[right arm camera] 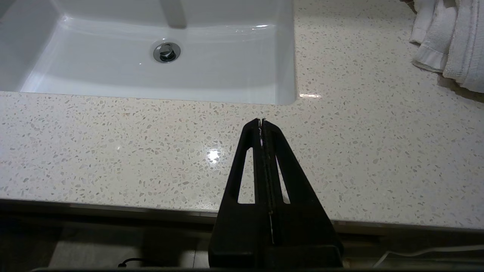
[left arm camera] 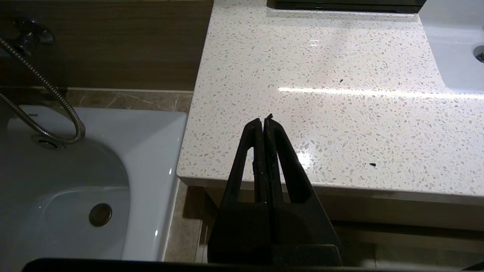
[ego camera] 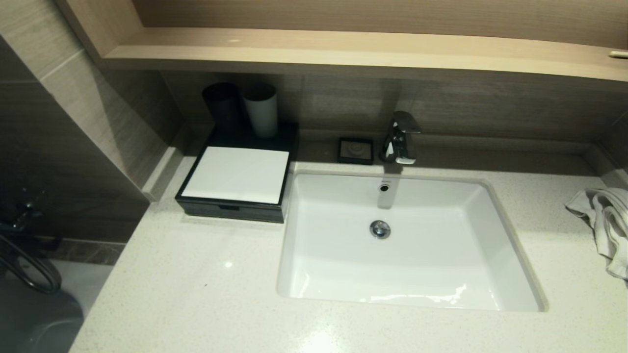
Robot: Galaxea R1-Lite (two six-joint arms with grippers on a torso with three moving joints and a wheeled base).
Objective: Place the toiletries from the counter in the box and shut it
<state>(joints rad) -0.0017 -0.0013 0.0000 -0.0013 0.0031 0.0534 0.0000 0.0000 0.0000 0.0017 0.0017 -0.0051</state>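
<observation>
The black box (ego camera: 235, 179) with its white top panel stands at the back left of the speckled counter (ego camera: 196, 274), drawer pushed in; its front edge (left arm camera: 346, 4) shows in the left wrist view. No toiletries show in any view. My left gripper (left arm camera: 263, 121) is shut and empty, held off the counter's (left arm camera: 321, 113) front left edge. My right gripper (right arm camera: 261, 122) is shut and empty too, over the counter's (right arm camera: 359, 151) front edge near the sink's front right corner. Neither arm appears in the head view.
The white sink (ego camera: 407, 240) is set into the counter, with a chrome tap (ego camera: 401, 137) behind it. A small black soap dish (ego camera: 355, 150) and two cups (ego camera: 261, 110) stand at the back. A white towel (ego camera: 606, 220) lies at the right. A bathtub (left arm camera: 75, 181) lies left of the counter.
</observation>
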